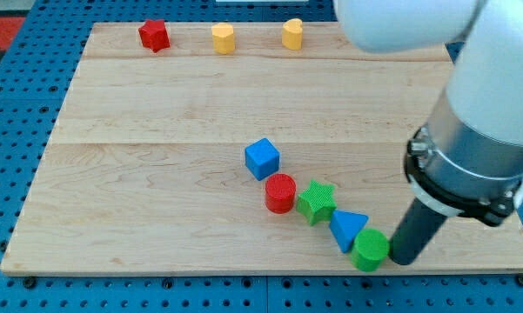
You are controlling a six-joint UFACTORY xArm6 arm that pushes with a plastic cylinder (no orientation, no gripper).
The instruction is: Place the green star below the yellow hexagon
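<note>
Dark rod end, the tip (406,260), sits near the board's lower right corner, touching or just beside the green cylinder (371,250) at that cylinder's 3 o'clock. No claw on this rig, only the plain rod, so there is nothing to read as apart or together.

Outward from the tip runs a diagonal chain toward 10 o'clock: green cylinder, then blue triangle (348,229), then green star (316,202), then red cylinder (280,193), each touching or nearly touching its neighbour. The blue cube (262,159) lies just beyond, slightly apart.

Along the wooden board's (157,174) far edge at 12 o'clock stand a red star (155,36) and two yellow blocks (223,38) (292,34). Which one is the hexagon cannot be told for sure from this view.

Judgement: the step in hand is approach; the star is well apart from the yellow pair and not yet started on its way. Next move likely calls for bringing the tip round to the star's 6 o'clock side, clear of the triangle, then pushing it toward 12 o'clock. Risk: neighbours get dragged along.
</note>
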